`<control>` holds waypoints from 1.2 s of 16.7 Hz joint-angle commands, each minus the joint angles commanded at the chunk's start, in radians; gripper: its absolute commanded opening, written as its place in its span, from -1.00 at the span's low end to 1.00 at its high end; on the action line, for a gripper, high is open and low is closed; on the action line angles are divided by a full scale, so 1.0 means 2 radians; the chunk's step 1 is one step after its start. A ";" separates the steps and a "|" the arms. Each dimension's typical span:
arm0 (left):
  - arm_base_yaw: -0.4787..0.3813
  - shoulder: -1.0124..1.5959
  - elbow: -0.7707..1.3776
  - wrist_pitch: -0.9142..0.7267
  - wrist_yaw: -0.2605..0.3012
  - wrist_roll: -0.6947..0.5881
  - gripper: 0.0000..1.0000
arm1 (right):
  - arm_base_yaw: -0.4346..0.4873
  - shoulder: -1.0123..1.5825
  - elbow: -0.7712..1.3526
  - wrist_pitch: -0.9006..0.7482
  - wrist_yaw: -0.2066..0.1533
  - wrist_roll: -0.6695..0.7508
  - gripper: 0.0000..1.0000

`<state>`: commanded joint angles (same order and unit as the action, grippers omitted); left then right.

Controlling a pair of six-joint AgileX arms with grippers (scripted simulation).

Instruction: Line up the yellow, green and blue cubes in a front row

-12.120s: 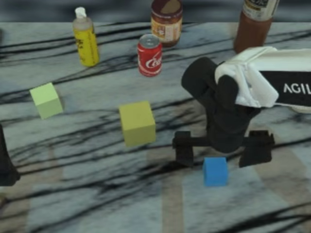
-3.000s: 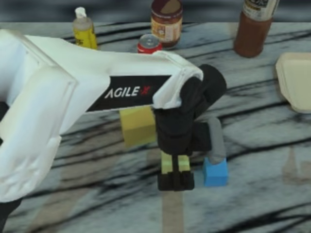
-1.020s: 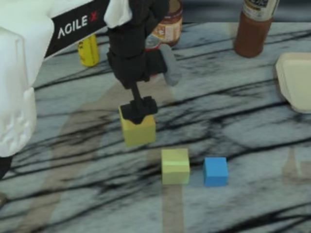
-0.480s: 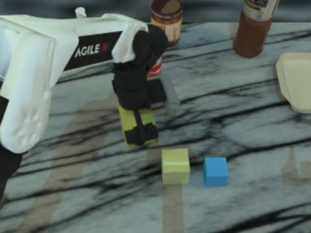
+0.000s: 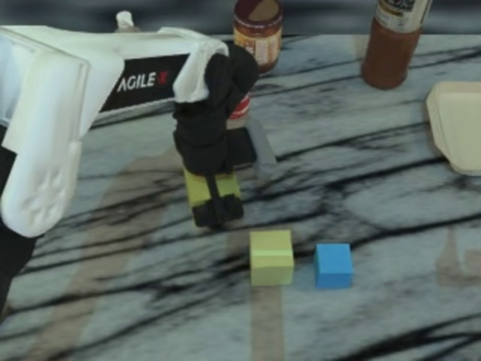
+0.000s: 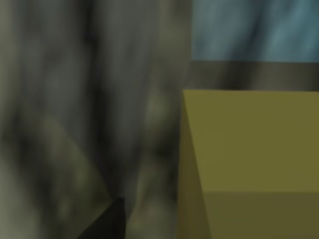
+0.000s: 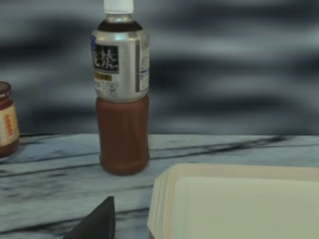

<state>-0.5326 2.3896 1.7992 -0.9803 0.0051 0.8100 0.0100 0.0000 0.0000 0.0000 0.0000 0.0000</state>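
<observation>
Left gripper (image 5: 217, 210) down over the yellow cube (image 5: 200, 187)

Whether its fingers grasp the cube, I cannot tell. Just right of the fingertips, nearer the front edge, the green cube (image 5: 271, 257) and blue cube (image 5: 333, 265) sit side by side, apart. Behind stands a brown-filled bottle (image 7: 121, 94).

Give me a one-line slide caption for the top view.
Left gripper down over the yellow cube; green cube and blue cube sit side by side in front.
</observation>
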 joint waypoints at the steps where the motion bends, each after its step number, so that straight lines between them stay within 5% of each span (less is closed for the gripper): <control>1: 0.000 0.000 0.000 0.000 0.000 0.000 0.40 | 0.000 0.000 0.000 0.000 0.000 0.000 1.00; 10: 0.000 0.000 0.000 0.000 0.000 0.000 -0.96 | 0.000 0.000 0.000 0.000 0.000 0.000 1.00; 20: -0.002 -0.005 0.000 -0.004 0.002 -0.001 -1.00 | 0.000 0.000 0.000 0.000 0.000 0.000 1.00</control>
<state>-0.5356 2.3790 1.7998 -0.9875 0.0094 0.8087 0.0100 0.0000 0.0000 0.0000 0.0000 0.0000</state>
